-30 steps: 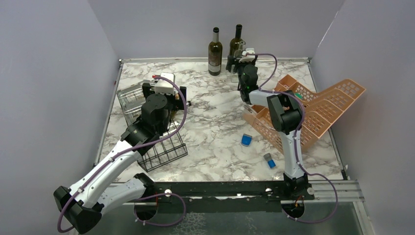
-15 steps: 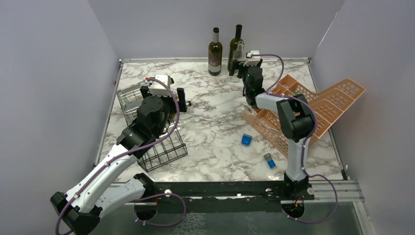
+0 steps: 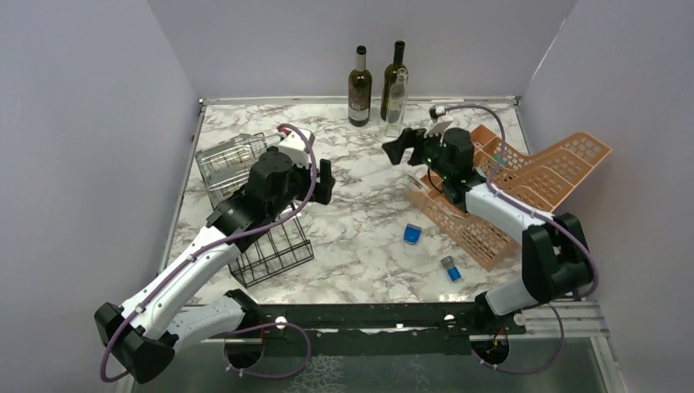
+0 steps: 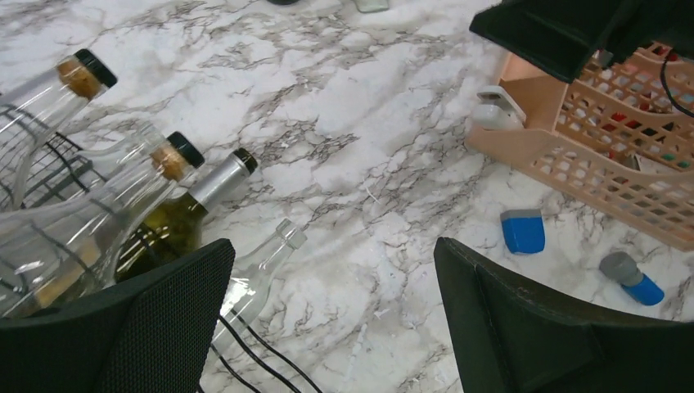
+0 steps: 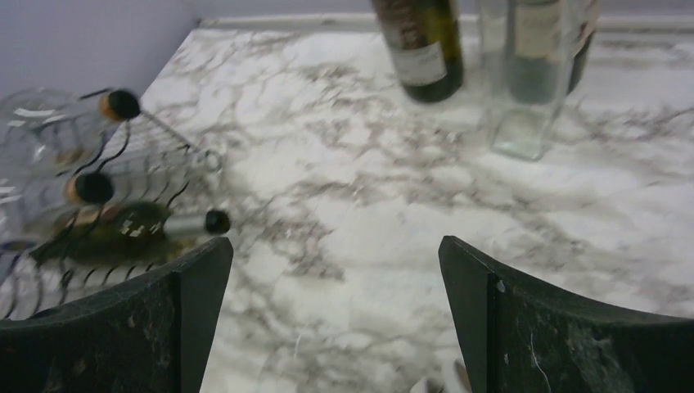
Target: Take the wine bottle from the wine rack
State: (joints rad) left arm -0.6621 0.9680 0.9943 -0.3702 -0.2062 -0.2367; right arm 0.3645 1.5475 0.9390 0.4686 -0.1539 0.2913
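Note:
The black wire wine rack (image 3: 274,248) stands at the table's left with several bottles lying in it. In the left wrist view a green bottle with a silver neck (image 4: 184,214) lies among clear corked bottles, and an uncapped clear bottle (image 4: 260,268) lies lowest. The rack wires (image 4: 45,168) show at the left. My left gripper (image 3: 322,182) is open and empty just right of the rack, its tips (image 4: 331,250) over bare marble. My right gripper (image 3: 399,151) is open and empty above mid-table, facing the rack (image 5: 159,168).
Three bottles stand at the back wall: dark (image 3: 359,82), green (image 3: 398,57) and clear (image 3: 396,102). An orange-pink mesh organizer (image 3: 532,176) lies at the right. A blue block (image 3: 412,234) and a blue-grey piece (image 3: 450,268) lie on the marble.
My right gripper has drawn back from the bottles at the back wall, leaving the clear one standing, and turned toward the rack. My left gripper has swung right, off the rack.

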